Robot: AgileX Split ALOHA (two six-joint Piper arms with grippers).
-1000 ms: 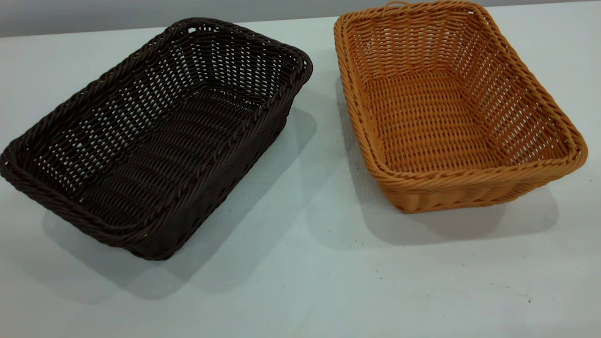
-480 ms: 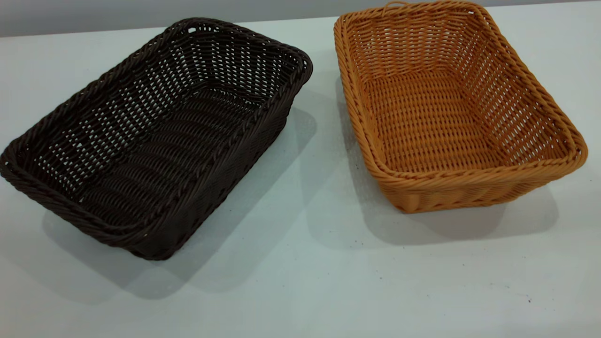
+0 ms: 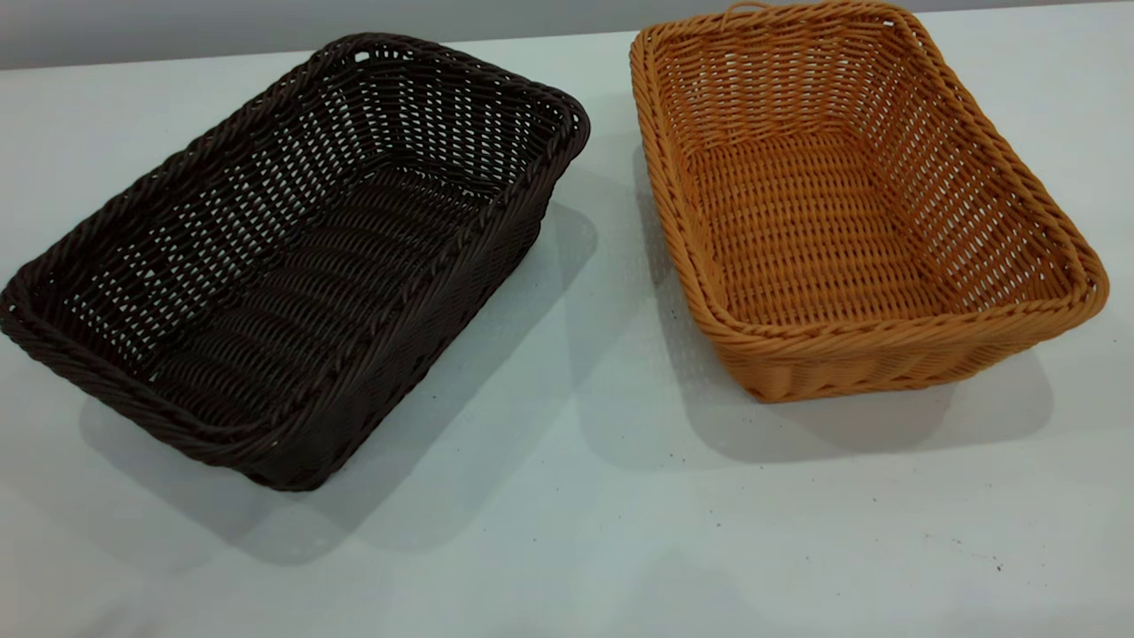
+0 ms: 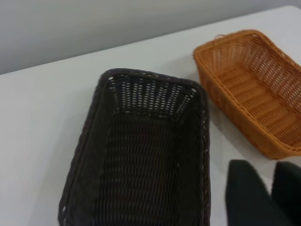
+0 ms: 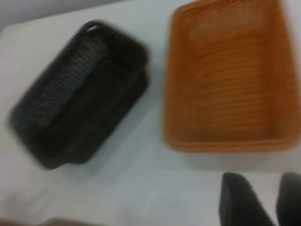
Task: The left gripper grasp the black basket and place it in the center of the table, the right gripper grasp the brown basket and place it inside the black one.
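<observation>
The black basket (image 3: 292,266) lies empty on the left of the table (image 3: 576,496), angled, with the brown basket (image 3: 833,221) empty to its right and a strip of table between them. No gripper shows in the exterior view. In the left wrist view my left gripper (image 4: 265,165) hovers open over bare table beside the black basket's (image 4: 141,160) long side, near the brown basket (image 4: 254,89). In the right wrist view my right gripper (image 5: 263,176) is open above the table just off the brown basket's (image 5: 225,80) near short end. The black basket (image 5: 80,94) lies farther off.
A grey wall runs behind the table's far edge (image 3: 177,58). The brown basket's small loop (image 3: 744,9) sits on its far short end. White tabletop with dark specks stretches in front of both baskets.
</observation>
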